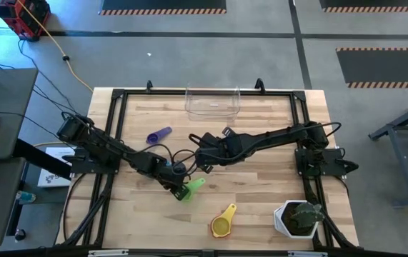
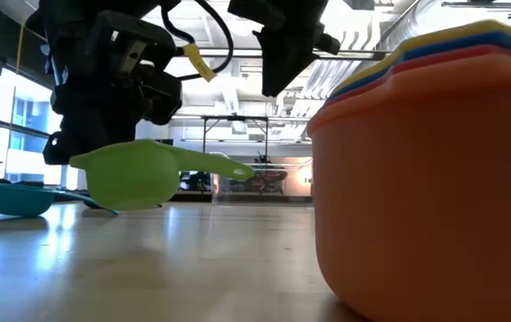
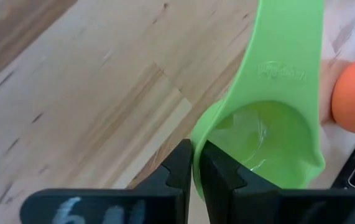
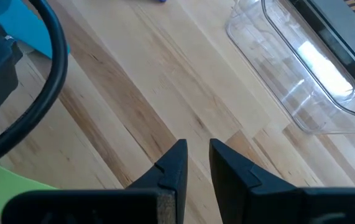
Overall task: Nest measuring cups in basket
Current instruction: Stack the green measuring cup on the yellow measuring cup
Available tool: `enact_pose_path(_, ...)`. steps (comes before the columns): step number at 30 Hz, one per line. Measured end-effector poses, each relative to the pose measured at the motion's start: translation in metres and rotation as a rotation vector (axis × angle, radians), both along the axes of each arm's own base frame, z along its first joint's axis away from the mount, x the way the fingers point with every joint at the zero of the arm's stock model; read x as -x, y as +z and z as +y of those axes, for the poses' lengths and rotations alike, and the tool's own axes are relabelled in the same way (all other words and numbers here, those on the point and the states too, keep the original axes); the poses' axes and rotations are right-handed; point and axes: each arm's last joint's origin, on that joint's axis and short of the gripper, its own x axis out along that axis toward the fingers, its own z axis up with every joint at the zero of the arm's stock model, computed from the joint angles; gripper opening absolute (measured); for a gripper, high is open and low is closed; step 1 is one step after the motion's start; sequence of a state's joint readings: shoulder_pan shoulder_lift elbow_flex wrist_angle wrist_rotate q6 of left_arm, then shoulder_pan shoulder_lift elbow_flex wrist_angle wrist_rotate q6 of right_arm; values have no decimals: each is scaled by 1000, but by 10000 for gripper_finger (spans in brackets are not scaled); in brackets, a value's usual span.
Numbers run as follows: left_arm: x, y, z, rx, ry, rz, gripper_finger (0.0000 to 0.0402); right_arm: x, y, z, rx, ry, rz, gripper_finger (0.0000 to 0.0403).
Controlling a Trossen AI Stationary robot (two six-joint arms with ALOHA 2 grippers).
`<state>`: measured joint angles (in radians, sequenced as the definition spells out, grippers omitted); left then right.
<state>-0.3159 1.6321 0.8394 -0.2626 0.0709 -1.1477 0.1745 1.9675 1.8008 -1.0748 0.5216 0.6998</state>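
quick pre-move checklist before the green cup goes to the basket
1. Left gripper pinching the green cup rim: ok.
2. Green cup clear of the table: ok; in the low view its bottom sits above the table top.
3. Basket empty, at the far edge: ok.
4. Right gripper holding nothing, fingers slightly apart: ok.
5. Path to basket: not ok, right arm lies between.
6. Purple cup and yellow-topped stack outside basket: not ok.

I see the table (image 1: 261, 193) as pale wood planks with visible grain, lightly sheened. The green cup (image 3: 276, 143) is smooth, glossy plastic with embossed lettering on its handle. The basket (image 4: 301, 74) is clear glossy plastic. The orange cup (image 2: 434, 188) looks smooth, satin plastic.
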Motion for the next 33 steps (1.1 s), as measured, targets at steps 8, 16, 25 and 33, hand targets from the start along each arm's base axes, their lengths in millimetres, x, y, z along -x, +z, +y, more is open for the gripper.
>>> enact_pose_path(8, -3, 1, 5, 37, 4, -3, 21, 0, 0, 0, -1, 2, 1, 59)
enact_pose_path(16, -9, 4, 6, 19, -1, -88, 21, 0, 0, 0, -2, 2, 0, 59)
enact_pose_path(25, -10, 4, 7, 2, 6, -94, 22, 0, 0, 0, -2, 2, 0, 59)
enact_pose_path(33, -11, 4, 10, 13, 11, -91, 57, 0, 0, 0, -1, 1, 0, 59)
